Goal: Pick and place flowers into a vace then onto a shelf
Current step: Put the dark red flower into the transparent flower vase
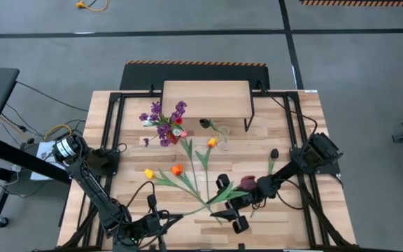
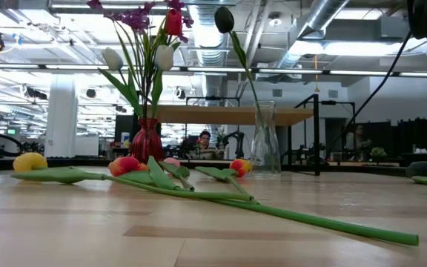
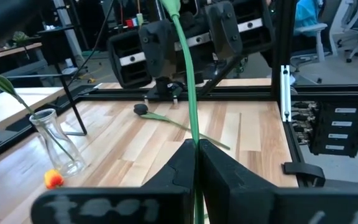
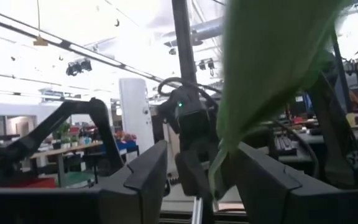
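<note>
Two grippers are seen at the near side of the table (image 1: 285, 140), both at one green stem (image 3: 189, 93). The left gripper (image 3: 197, 148) is clamped around the stem; the right gripper (image 4: 199, 180) is partly open at a green leaf (image 4: 272, 68) of it. More flowers (image 1: 180, 171) are scattered across the table. A red vase (image 2: 147, 141) of flowers and a glass vase (image 2: 264, 141) are placed in front of the shelf (image 1: 206, 99).

Two vases (image 1: 172, 134) (image 1: 222, 130) stand before the shelf (image 1: 206, 98); loose flowers (image 1: 187, 183) lie nearer the arms.
</note>
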Available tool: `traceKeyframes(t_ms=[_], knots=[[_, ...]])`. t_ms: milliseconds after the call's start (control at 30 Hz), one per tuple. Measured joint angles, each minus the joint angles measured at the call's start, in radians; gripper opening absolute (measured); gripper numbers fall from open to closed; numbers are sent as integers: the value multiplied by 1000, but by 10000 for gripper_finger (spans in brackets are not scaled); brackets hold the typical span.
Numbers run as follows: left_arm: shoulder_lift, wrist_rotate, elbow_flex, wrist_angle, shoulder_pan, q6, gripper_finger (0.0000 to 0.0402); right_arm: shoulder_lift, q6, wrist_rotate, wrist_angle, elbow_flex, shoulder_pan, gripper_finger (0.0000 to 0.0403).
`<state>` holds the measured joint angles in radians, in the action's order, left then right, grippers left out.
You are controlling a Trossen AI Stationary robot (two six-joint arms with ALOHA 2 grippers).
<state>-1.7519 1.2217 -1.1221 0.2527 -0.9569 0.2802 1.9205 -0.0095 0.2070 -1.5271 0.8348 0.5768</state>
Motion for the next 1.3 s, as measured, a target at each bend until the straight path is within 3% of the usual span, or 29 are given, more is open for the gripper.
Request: traceKeyframes(t_ms=[367, 467, 600, 800, 967, 1300], knots=[[0, -6, 0, -2, 0, 0, 0, 0, -27, 0, 0, 47, -10, 153], [0, -7, 0, -5, 0, 0, 0, 0, -31, 2, 0, 49, -10, 119], [0, -13, 0, -10, 0, 0, 0, 0, -52, 5, 0, 49, -10, 24], [0, -91, 0, -10, 0, -7, 0, -5, -45, 42, 37, 49, -10, 5], [0, -133, 0, -32, -2, -7, 0, -81, -43, 109, 229, 49, -9, 3], [0, -12, -1, -79, -6, 0, 0, -356, 47, 215, 803, 49, -9, 1]])
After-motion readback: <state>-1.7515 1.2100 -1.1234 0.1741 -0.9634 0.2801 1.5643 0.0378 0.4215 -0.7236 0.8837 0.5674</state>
